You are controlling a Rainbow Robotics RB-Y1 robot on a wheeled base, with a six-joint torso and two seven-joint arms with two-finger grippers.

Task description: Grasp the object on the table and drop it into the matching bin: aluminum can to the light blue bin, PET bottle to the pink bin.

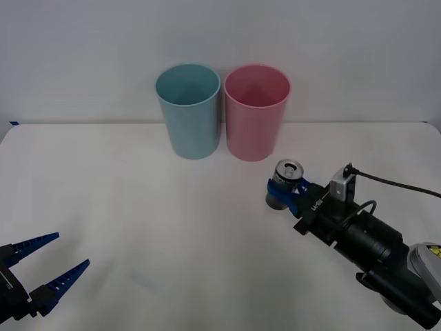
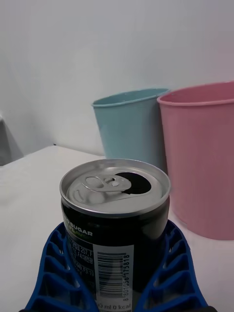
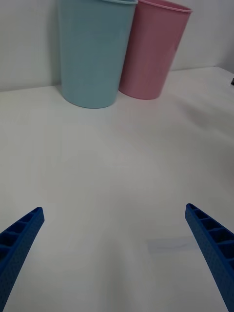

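The right gripper [image 1: 281, 193] has its blue fingers [image 2: 168, 273] closed around the aluminum can [image 1: 286, 183], one on each side of its body. The can is held upright in front of the pink bin [image 1: 256, 110], near it but apart. Whether its base rests on the tabletop [image 1: 138, 207] or hangs above it cannot be told. In the right wrist view the can [image 2: 114, 219] shows a dark label with a barcode (the print is cut off at the edge) and an opened pull-tab top. Behind it stand the light blue bin [image 2: 129, 126] and the pink bin [image 2: 202, 161], the latter cut off at the side.

The light blue bin [image 1: 188, 110] and pink bin stand side by side at the far edge of the tabletop, touching or nearly so. The left gripper [image 1: 52, 265] waits at the near left corner, fingers [image 3: 19, 239] spread wide and holding nothing, its body cut off by the frame.
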